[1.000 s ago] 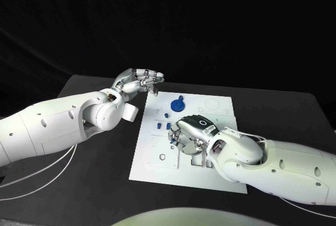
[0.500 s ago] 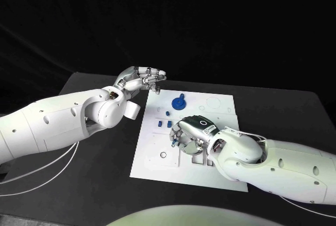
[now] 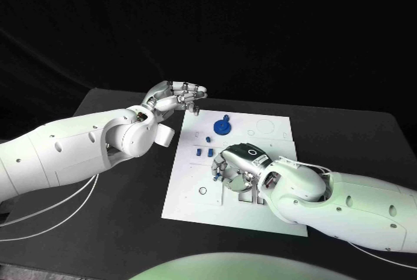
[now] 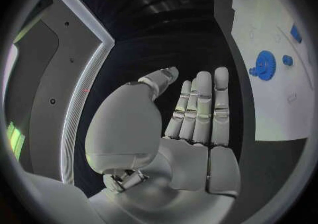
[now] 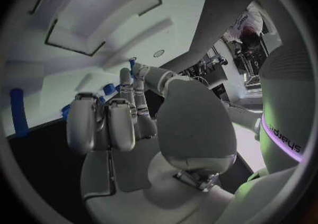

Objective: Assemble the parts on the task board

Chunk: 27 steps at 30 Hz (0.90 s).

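I see the task board (image 3: 269,126) mid-counter, its blue gear (image 3: 222,128) near the far edge. My left hand (image 3: 176,98) hovers empty, fingers loosely curled; my right hand (image 3: 236,167) is held over the board, grip unclear.

The task board (image 3: 269,126) lies in the middle of the worktop (image 3: 113,202). A gear-shaped part (image 3: 222,127) stands near the board's far edge, with several small parts (image 3: 202,152) just nearer, toward its left side. The right hand (image 3: 236,167) is over the board's middle, while the left hand (image 3: 176,98) is above the worktop beyond the board's far left corner.
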### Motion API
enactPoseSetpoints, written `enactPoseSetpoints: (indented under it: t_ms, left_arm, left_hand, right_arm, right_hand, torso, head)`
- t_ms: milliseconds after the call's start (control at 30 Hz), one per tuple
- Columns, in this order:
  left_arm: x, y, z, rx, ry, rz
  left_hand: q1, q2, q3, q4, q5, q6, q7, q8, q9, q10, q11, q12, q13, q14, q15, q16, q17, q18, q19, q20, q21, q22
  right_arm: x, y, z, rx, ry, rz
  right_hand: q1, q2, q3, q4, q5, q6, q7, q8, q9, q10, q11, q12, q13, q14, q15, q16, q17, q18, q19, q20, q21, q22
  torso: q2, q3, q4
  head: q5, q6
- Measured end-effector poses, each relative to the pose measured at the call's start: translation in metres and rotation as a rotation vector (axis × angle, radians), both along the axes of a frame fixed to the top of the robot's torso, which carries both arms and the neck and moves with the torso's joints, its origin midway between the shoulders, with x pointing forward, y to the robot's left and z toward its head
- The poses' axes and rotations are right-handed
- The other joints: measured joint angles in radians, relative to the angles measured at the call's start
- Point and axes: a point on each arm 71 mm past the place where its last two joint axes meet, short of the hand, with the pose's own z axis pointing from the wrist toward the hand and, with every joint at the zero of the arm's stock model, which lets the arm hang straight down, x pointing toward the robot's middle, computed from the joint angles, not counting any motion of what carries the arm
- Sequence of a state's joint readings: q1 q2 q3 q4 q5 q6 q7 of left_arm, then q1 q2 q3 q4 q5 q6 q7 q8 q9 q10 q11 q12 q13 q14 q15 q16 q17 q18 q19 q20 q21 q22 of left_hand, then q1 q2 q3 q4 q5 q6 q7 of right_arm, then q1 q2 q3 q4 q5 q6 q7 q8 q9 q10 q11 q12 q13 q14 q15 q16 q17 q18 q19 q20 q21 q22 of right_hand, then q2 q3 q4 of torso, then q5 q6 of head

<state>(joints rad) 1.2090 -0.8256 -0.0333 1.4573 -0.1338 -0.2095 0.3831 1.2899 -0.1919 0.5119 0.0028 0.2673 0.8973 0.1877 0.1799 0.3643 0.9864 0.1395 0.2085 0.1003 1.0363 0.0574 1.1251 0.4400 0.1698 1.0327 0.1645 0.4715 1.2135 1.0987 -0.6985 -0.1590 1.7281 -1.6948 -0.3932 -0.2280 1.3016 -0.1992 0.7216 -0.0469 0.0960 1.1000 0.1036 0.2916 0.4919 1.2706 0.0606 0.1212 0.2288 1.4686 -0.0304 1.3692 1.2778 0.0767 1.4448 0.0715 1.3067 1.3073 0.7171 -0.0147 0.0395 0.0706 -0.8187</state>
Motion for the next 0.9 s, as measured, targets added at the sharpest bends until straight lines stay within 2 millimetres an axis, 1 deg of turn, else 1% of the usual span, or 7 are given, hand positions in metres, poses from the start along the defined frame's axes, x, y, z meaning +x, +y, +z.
enactPoseSetpoints:
  t_ms: [367, 900]
  left_arm:
    - [0.000, 0.000, 0.000, 0.000, 0.001, 0.000]
    - [0.000, 0.000, 0.000, 0.001, 0.003, -0.001]
  left_hand:
    - [0.000, 0.000, -0.003, -0.003, 0.000, 0.000, 0.000, 0.000, -0.001, -0.004, -0.004, 0.000, -0.001, 0.000, 0.000, 0.000, -0.002, 0.000, 0.000, 0.000, 0.000, -0.003]
    - [0.000, 0.000, -0.003, -0.003, 0.000, 0.000, 0.000, 0.000, -0.001, -0.004, -0.004, 0.000, -0.001, 0.000, 0.000, 0.000, -0.002, 0.000, 0.000, 0.000, 0.000, -0.003]
  right_arm:
    - [0.000, 0.001, -0.001, -0.010, 0.005, 0.004]
    - [-0.002, 0.010, -0.007, -0.039, 0.001, 0.010]
  right_hand:
    - [-0.002, -0.002, 0.000, 0.000, -0.002, -0.001, 0.001, 0.006, 0.001, 0.000, 0.000, -0.002, 0.000, 0.000, 0.000, 0.000, 0.000, 0.000, 0.000, 0.000, 0.000, 0.001]
    - [-0.003, -0.003, 0.000, 0.000, -0.004, -0.004, -0.001, 0.006, 0.003, 0.005, -0.001, -0.003, 0.001, 0.000, 0.000, 0.000, -0.004, 0.000, 0.000, 0.000, 0.000, 0.001]
  torso:
    - [-0.001, -0.0005, 0.0006]
    - [0.000, 0.0001, 0.0000]
  head:
    - [0.001, -0.002]
    - [-0.001, -0.004]
